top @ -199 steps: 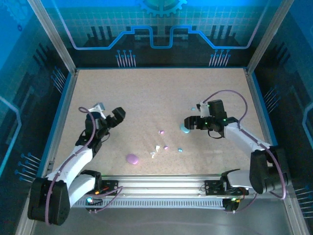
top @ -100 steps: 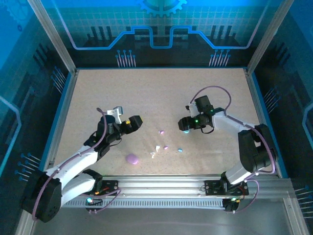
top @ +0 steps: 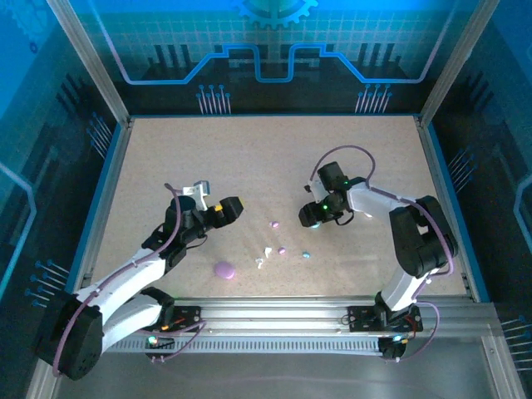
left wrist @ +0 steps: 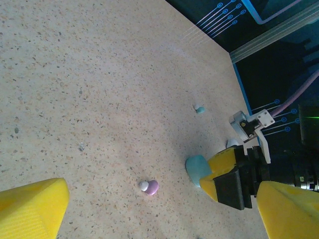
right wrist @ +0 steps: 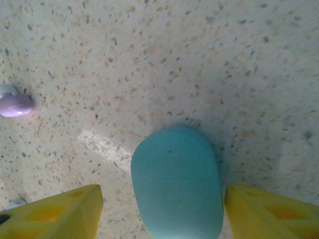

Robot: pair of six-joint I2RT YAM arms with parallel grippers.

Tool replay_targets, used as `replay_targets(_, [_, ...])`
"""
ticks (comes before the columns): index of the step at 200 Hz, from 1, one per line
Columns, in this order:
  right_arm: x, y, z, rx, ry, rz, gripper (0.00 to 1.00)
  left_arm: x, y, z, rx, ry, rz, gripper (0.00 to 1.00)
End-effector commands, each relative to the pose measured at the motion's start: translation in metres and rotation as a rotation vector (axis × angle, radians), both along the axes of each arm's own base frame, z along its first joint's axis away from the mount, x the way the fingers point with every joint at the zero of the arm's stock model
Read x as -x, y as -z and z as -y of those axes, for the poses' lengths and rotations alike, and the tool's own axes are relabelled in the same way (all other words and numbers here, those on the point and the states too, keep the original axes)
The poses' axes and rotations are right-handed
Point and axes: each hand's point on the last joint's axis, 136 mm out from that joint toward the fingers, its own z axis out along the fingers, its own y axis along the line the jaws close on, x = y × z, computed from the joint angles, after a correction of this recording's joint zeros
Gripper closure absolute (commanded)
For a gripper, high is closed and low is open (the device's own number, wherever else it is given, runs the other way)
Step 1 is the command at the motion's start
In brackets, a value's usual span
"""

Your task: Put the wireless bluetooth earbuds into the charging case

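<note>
A light blue charging case (right wrist: 177,181) lies shut on the table, between the yellow fingers (right wrist: 55,214) of my right gripper (right wrist: 164,219). The jaws straddle it, with a gap on the left side and the right finger close beside it. From above, my right gripper (top: 309,218) covers most of the case (top: 313,223). A pink-purple earbud (left wrist: 149,187) lies just left of the case (left wrist: 197,169); it is also in the top view (top: 274,224) and at the right wrist view's left edge (right wrist: 15,104). My left gripper (top: 233,209) hovers open and empty, pointing at that earbud.
A purple case (top: 224,269) lies near the front. Another pink earbud (top: 282,249), a light blue earbud (top: 306,254) and small white pieces (top: 268,250) are scattered in front of the grippers. A further blue earbud (left wrist: 200,109) lies beyond the blue case.
My right gripper has moved left and down over the blue case, and its jaws have narrowed around it. My left arm swung right towards the centre, then held still.
</note>
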Motion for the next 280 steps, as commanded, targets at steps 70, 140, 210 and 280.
replay_targets(70, [0.002,0.010,0.009,0.220,-0.067,0.013,0.44,0.003,-0.008,0.009,0.012,0.047,0.014,0.03])
replay_targets(140, [-0.003,0.013,0.002,0.244,-0.096,0.007,0.50,0.005,-0.012,0.012,0.014,0.065,0.021,0.06])
replay_targets(210, [-0.002,-0.041,-0.024,0.074,-0.162,0.224,0.62,0.009,-0.028,0.018,0.027,0.107,0.044,0.12])
replay_targets(280, [0.055,-0.171,-0.072,-0.302,-0.609,0.935,0.64,0.026,-0.091,0.080,0.133,0.376,0.080,0.21])
